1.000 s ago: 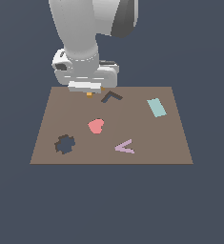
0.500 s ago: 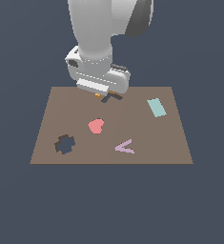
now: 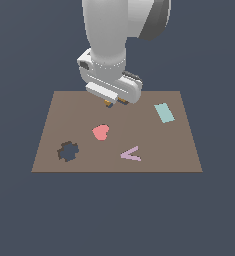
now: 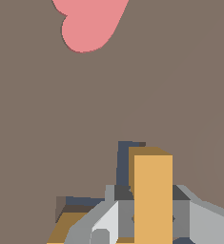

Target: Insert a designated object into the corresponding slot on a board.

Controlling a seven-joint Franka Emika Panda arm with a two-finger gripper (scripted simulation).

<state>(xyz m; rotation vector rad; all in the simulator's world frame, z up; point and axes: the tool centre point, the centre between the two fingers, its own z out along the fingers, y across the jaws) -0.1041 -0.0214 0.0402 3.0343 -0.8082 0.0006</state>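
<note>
My gripper hangs low over the far middle of the brown board and is shut on the orange L-shaped piece. Only a sliver of orange shows between the fingers in the exterior view. In the wrist view the piece stands between the grey fingers, right over the dark L-shaped slot, whose dark edge shows just beside the orange arm. The slot is hidden behind the gripper in the exterior view.
On the board lie a pink heart, a lilac V-shaped piece and a teal rectangle. A dark gear-shaped cutout sits near the exterior view's left front. The heart also shows in the wrist view.
The gripper has moved to the exterior view's right with the orange piece and now covers the dark L-shaped slot, which was visible beside it one second ago.
</note>
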